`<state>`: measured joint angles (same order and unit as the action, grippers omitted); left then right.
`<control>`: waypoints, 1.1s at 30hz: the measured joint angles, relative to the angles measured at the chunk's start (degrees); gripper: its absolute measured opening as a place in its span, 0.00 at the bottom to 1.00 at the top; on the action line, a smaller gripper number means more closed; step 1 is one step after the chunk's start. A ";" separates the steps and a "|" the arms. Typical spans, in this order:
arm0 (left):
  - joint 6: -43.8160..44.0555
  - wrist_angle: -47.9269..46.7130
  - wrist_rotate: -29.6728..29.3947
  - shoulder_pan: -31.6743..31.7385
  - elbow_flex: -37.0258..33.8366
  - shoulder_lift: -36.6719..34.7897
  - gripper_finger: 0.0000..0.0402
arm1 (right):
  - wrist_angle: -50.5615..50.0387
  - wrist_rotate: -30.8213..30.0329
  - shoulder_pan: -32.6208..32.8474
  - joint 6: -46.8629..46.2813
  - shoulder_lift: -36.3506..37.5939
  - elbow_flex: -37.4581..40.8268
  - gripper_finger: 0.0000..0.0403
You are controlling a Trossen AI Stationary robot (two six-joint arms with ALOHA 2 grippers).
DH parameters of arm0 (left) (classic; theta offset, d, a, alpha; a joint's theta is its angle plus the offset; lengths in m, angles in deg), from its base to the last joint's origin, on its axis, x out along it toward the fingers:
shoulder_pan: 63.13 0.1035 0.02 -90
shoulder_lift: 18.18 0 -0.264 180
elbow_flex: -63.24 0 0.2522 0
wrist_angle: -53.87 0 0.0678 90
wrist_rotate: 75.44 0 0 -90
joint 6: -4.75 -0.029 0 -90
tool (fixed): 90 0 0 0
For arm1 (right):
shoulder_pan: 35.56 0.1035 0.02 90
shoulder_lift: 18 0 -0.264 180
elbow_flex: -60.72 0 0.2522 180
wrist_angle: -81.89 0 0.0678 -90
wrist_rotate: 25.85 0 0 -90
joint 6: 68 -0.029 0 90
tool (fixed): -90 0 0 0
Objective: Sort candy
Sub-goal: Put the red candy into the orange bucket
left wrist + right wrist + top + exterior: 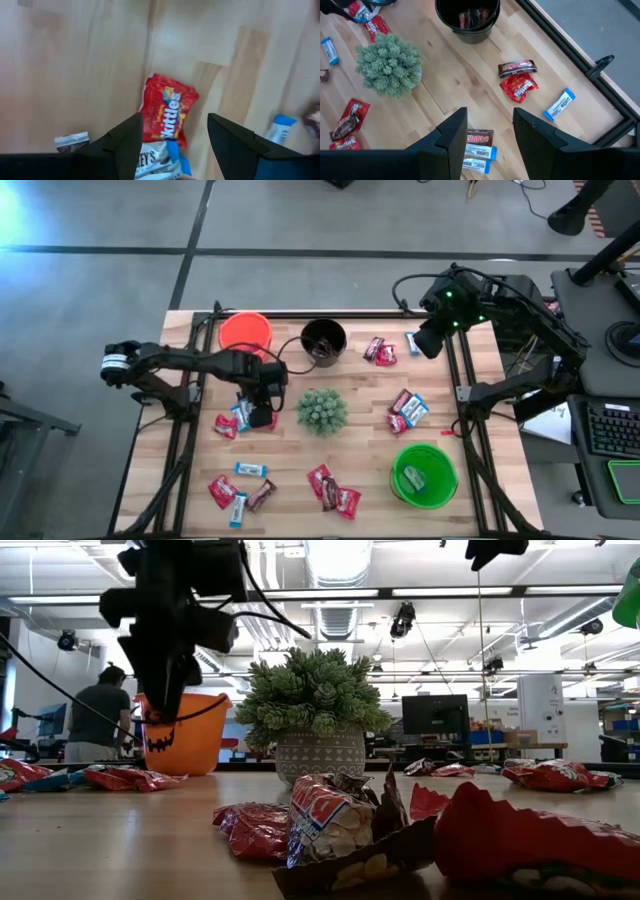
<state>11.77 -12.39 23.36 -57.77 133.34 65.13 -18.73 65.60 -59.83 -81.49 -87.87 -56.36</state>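
One red candy (165, 110) lies just beyond the left hand's (172, 137) open, empty fingers.

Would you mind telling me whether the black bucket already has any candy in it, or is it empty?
Not empty. The right wrist view looks down into the black bucket and shows a few dark brown wrapped candies at its bottom.

Grey floor (100, 310) crossed by dark lines surrounds the wooden table (300, 455). Beyond it, an open workshop: strip lights (450, 592) and ducts overhead, a monitor (434, 713), a person (98, 720) at a desk.
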 joint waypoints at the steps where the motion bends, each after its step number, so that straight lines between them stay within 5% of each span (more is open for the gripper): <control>1: 0.13 0.24 -0.39 0.00 -0.44 0.00 0.51 | -0.01 0.00 0.00 -0.05 0.00 0.00 0.37; 16: 4.71 10.92 -0.38 -0.05 -10.33 0.00 0.51 | 0.06 0.04 -0.01 -2.39 0.00 0.00 0.37; 33: 0.60 13.42 0.91 -1.62 -12.24 1.28 0.51 | 0.14 0.11 0.00 -3.13 0.02 0.00 0.37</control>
<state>12.37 1.03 24.28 -59.38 121.10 66.41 -18.59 65.71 -59.83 -84.62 -87.85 -56.36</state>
